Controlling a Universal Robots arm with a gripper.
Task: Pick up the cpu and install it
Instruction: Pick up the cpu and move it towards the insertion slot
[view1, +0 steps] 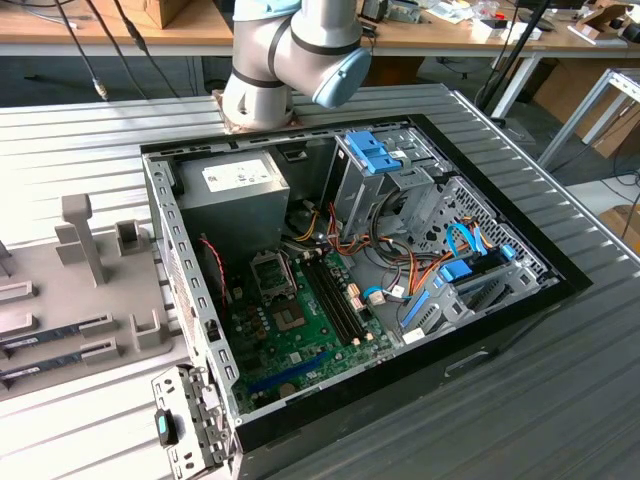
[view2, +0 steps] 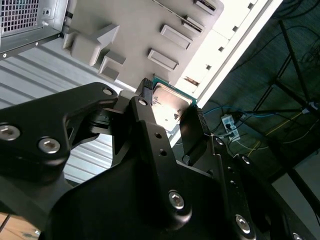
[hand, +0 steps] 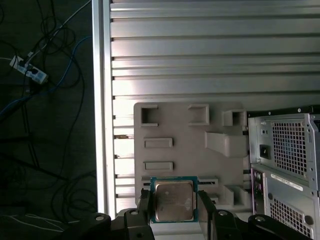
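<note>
Claw (hand: 174, 204) pinches the cpu (hand: 174, 198) by two opposite edges, one black finger (hand: 144, 207) on each side. Both wrist views show this grip. In the second wrist view the claw (view2: 169, 109) has the cpu (view2: 170, 99) seated right at its fingertips (view2: 145, 97).

- Chip: silver top faces the first wrist camera, with a thin green rim showing around it. It lies flat across the gap between the fingers and seems clear of the surfaces under it.
- Under the claw and just past it: a grey fixture tray (hand: 185, 145) with raised blocks and shallow rectangular pockets. It rests on the ribbed metal desk (hand: 200, 50).
- Beside the tray, off to one side of the claw: the perforated rear panel of the computer case (hand: 285, 150).
- On the claw's other side the desk ends. Loose cables (hand: 45, 95) lie on the dark floor there.

Exterior view:
- The arm (view1: 290, 50) rises from the far side of the open computer case (view1: 480, 330).
- The case lies on its side on the desk (view1: 100, 140), with the motherboard (view1: 300, 320) exposed inside and the power supply (view1: 235, 190) next to it.
- The fixture tray (view1: 110, 290) sits on the exterior view's left, just beside the case.
- Two long dark memory sticks (view1: 55, 335) lie in the tray's slots.
</note>
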